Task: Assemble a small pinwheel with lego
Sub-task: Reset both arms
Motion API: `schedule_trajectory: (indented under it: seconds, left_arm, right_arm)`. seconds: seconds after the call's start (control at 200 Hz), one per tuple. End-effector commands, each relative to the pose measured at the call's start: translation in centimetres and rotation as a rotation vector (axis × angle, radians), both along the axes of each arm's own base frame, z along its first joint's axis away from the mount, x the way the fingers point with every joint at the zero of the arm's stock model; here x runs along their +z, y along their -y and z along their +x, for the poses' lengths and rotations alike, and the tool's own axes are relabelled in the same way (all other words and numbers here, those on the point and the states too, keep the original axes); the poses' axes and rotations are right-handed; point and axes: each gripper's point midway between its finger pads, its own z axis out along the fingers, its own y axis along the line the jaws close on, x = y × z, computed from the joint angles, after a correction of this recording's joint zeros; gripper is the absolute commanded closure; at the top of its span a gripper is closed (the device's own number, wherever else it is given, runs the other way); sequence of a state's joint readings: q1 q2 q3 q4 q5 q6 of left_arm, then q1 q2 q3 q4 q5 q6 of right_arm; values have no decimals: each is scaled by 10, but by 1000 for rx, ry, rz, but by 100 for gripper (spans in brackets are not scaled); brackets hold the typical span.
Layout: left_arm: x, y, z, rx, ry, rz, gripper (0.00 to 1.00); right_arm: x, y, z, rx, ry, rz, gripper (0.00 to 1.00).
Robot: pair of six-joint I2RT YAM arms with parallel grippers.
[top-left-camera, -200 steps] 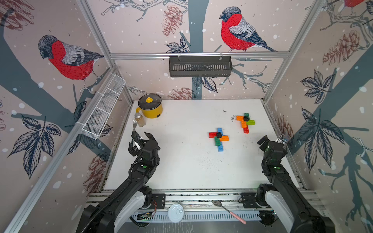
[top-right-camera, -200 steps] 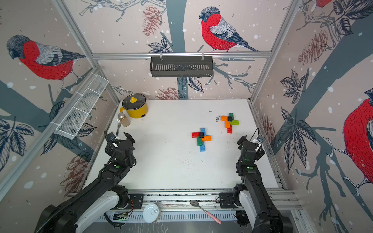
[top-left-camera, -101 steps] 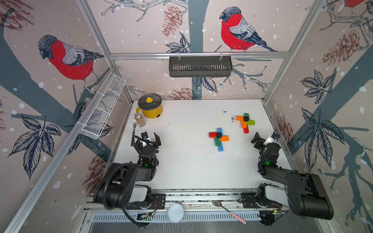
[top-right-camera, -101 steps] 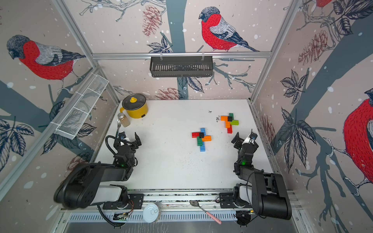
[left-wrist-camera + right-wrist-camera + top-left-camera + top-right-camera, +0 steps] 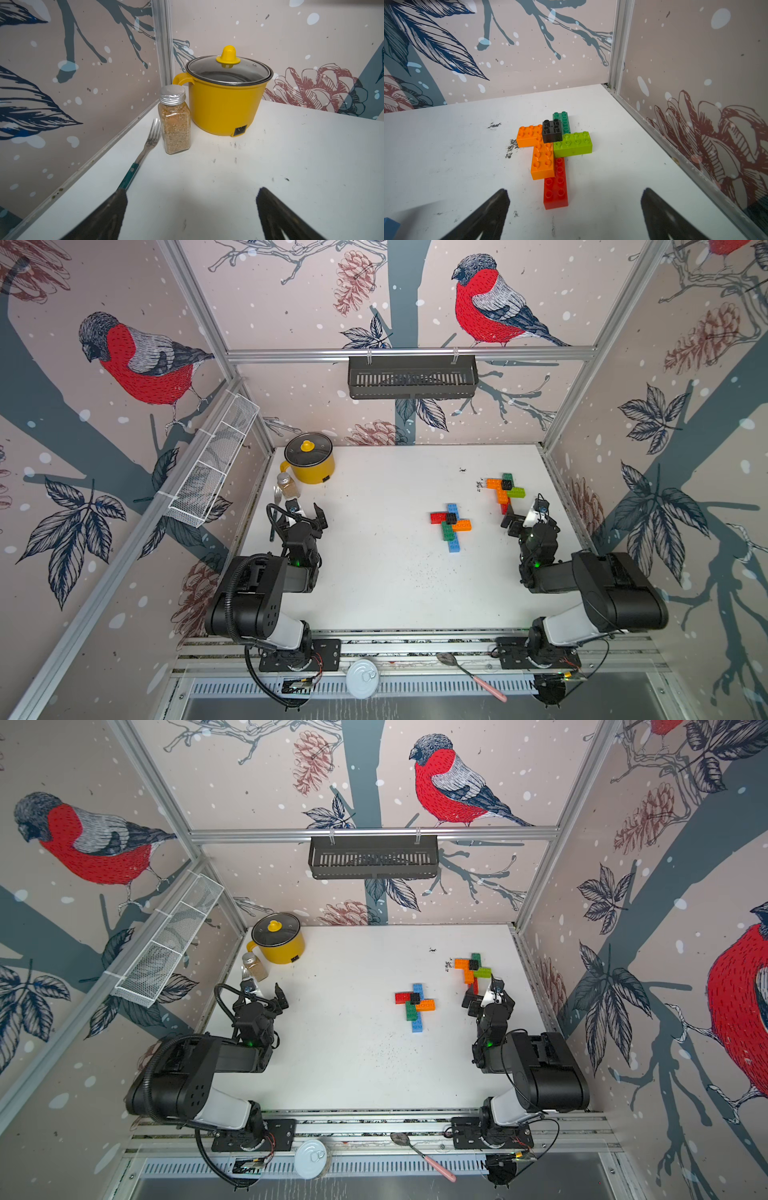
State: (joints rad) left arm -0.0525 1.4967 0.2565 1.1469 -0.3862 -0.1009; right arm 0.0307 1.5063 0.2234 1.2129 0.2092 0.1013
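Two lego assemblies rest on the table (image 5: 374, 593): the middle pinwheel (image 5: 451, 526) and the corner pinwheel (image 5: 546, 158), the latter with a black square (image 5: 552, 131) seated over its hub, judged to lock the oblong blades together. The right gripper (image 5: 575, 191) is spread wide and empty, aimed at the corner pinwheel, whose red brick (image 5: 556, 187) lies just ahead of it, untouched. The left gripper (image 5: 192, 190), equally wide and empty, faces a yellow pot (image 5: 224, 104), well apart from any lego.

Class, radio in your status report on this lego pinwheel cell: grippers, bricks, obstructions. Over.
Both open, empty: left gripper facing yellow pot, right gripper facing far lego cluster. Mid-table, second lego cluster untouched. Nothing blocking.
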Motion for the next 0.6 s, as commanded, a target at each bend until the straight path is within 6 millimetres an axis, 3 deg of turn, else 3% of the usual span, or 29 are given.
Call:
schedule_trajectory:
  seconds: [0.0, 0.59]
  left_arm:
    - [2, 3, 1, -20, 4, -18, 2]
    - [1, 8, 6, -47, -11, -15, 1]
  right_arm:
    - [3, 2, 1, -13, 2, -15, 0]
    - [3, 2, 1, -13, 2, -14, 1]
